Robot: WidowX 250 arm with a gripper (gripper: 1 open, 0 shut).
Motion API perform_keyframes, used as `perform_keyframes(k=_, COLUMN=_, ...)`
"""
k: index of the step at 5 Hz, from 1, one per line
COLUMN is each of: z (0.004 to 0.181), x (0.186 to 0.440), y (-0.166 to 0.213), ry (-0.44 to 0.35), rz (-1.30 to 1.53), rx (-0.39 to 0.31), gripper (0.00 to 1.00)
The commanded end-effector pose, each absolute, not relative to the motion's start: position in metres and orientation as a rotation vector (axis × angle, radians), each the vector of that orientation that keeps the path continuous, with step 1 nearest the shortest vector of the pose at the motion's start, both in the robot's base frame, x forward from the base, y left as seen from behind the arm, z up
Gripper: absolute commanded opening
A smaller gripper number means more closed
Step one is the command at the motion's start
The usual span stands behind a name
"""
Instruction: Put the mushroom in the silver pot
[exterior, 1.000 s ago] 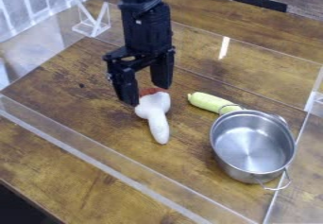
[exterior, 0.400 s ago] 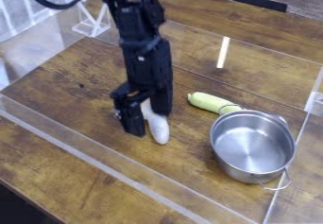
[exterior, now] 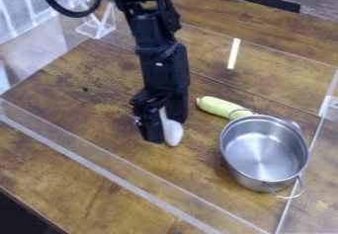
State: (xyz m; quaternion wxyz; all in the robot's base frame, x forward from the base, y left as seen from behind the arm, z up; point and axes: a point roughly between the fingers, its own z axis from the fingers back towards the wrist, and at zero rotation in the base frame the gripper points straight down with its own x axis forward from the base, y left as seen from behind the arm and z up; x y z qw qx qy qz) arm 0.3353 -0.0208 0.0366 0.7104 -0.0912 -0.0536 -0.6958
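Observation:
The mushroom (exterior: 173,131) lies on the wooden table, its thick white stem showing between and below my fingers; its cap is hidden behind them. My gripper (exterior: 158,121) points almost straight down over it, jaws open and straddling the mushroom, fingertips close to the tabletop. The silver pot (exterior: 264,151) stands empty to the right of the gripper, a loop handle at its near rim.
A small yellow-green vegetable (exterior: 222,108) lies just right of the gripper, behind the pot. A clear acrylic wall (exterior: 119,184) runs along the table's front. A white stick (exterior: 234,53) lies further back, a white rack (exterior: 95,21) at the far left.
The gripper has come down over the mushroom and shifted slightly right, rolling a little. Its fingers now straddle the mushroom, which has shifted slightly.

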Motion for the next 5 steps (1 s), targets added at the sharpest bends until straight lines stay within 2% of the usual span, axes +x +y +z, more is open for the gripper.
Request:
perform_keyframes(k=1, z=0.037, x=0.355, y=-0.021, ry=-0.153, rz=-1.493, rx=-0.163, gripper=0.0)
perform_keyframes(k=2, z=0.035, x=0.364, y=-0.018, ry=-0.145, rz=-1.44, rx=-0.162, gripper=0.0)
perform_keyframes(k=4, z=0.045, x=0.349, y=0.011, ry=-0.126, rz=-1.322, rx=-0.176, gripper=0.0)
perform_keyframes(k=5, z=0.071, x=0.343, y=0.0, ry=-0.099, rz=-1.359, rx=-0.152, gripper=0.0)
